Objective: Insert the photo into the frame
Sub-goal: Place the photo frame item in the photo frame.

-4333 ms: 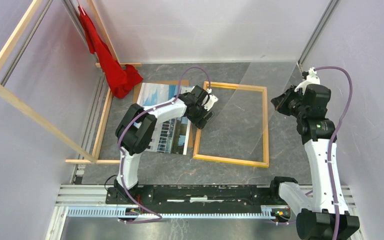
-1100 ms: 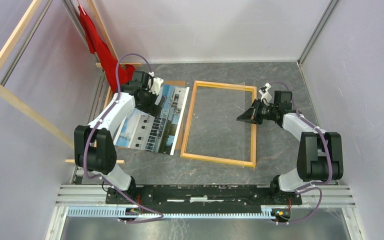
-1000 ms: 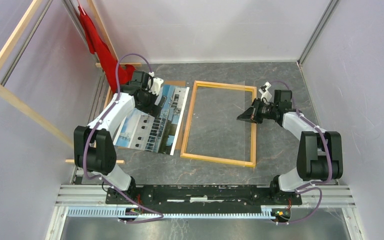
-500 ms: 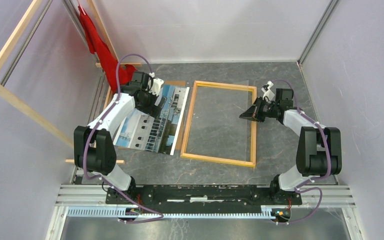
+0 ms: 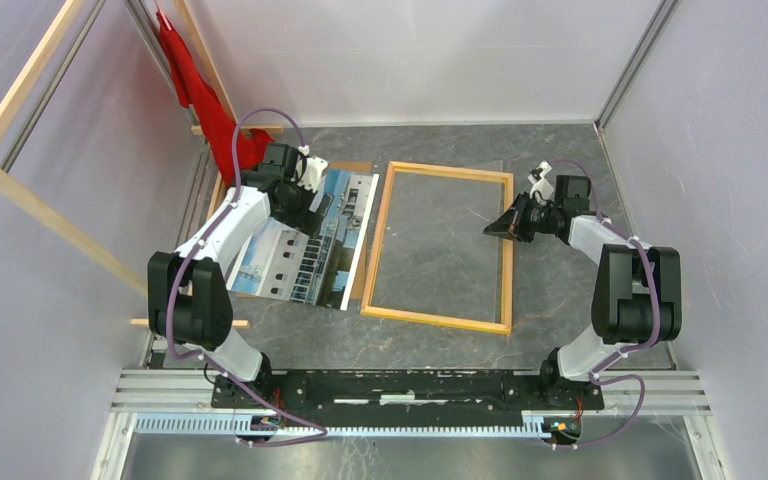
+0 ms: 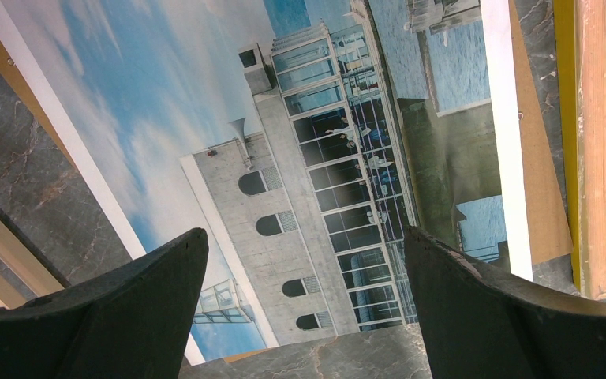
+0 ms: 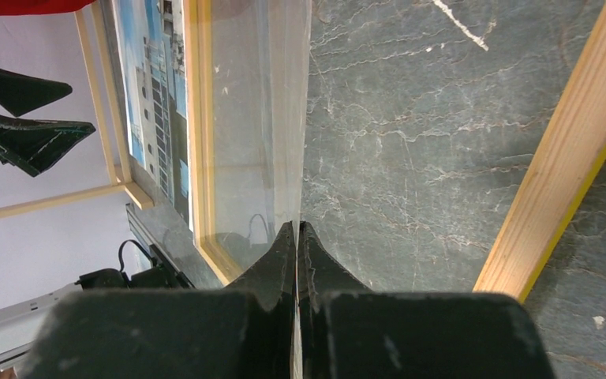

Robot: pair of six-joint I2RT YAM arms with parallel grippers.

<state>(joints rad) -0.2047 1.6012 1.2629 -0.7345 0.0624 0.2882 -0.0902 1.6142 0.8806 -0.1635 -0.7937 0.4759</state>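
photo (image 5: 305, 262) partly hidden under left arm (image 5: 225, 225), backing board (image 6: 540, 197) mostly beneath it, clear sheet (image 7: 252, 118) edges faint

The frame (image 5: 435, 320) is pale wood with a yellow edge, a colourless clear sheet (image 7: 245, 118) over it. Left of the frame, the photo (image 6: 229, 158) shows blue sky and a grey-white building, over a brown backing board (image 6: 544, 197); the table (image 5: 560, 290) is dark grey, marble-veined

Dark marbled tabletop (image 5: 560, 292), frame (image 5: 436, 320) flat at centre, wood side up, brown backing board (image 6: 538, 189) just beside its left rail.
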